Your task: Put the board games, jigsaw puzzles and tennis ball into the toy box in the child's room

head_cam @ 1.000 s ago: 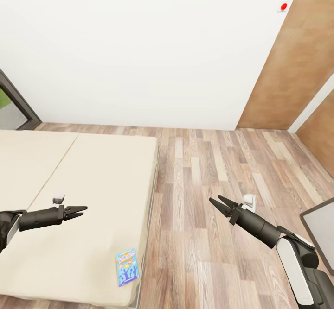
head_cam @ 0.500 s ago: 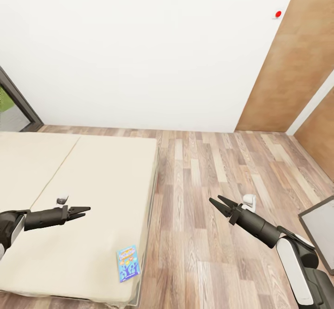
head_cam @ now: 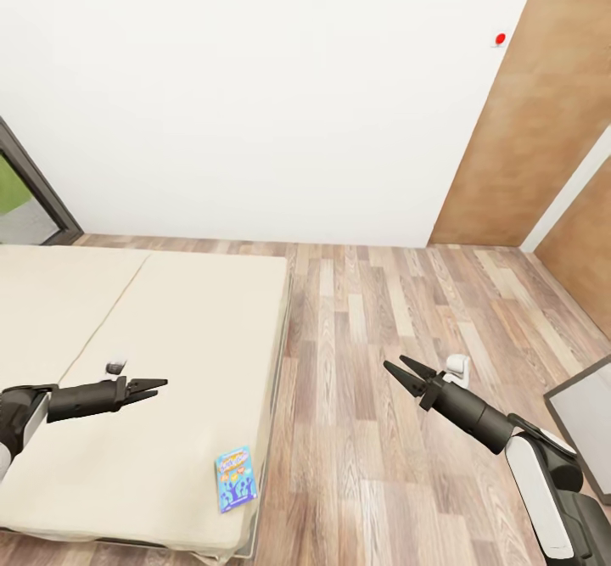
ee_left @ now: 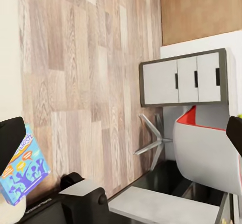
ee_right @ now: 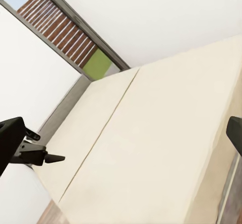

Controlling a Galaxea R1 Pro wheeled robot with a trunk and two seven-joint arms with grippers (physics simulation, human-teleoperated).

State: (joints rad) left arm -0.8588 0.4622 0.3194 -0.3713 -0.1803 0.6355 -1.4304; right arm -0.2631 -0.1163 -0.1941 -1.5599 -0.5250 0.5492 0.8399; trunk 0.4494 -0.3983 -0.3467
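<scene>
Window: dark-framed, at far left of head view, green outside; also seen past the bed in right wrist view.
Bed: beige mattress cover with 1 seam running lengthwise; fills lower left of head view; edge meets the wood-plank floor.
Left gripper: above the mattress, fingers spread wide, nothing between them; pointing toward the bed's floor-side edge.
Board game: small, mostly blue, lying flat on the mattress near the bed's near corner, just beside its floor-side edge; apart from the left gripper; also at the edge of left wrist view.
Wall: plain white, behind bed and floor.
Right gripper: over bare floor, well apart from the bed; 2 fingers spread wide, holding nothing.
Wood panel: brown, at right of the wall; small red dot beside it.
Grey surface: dark-edged, at far right.
Cabinet: grey with 3 doors, in left wrist view; white slanted leg below.
</scene>
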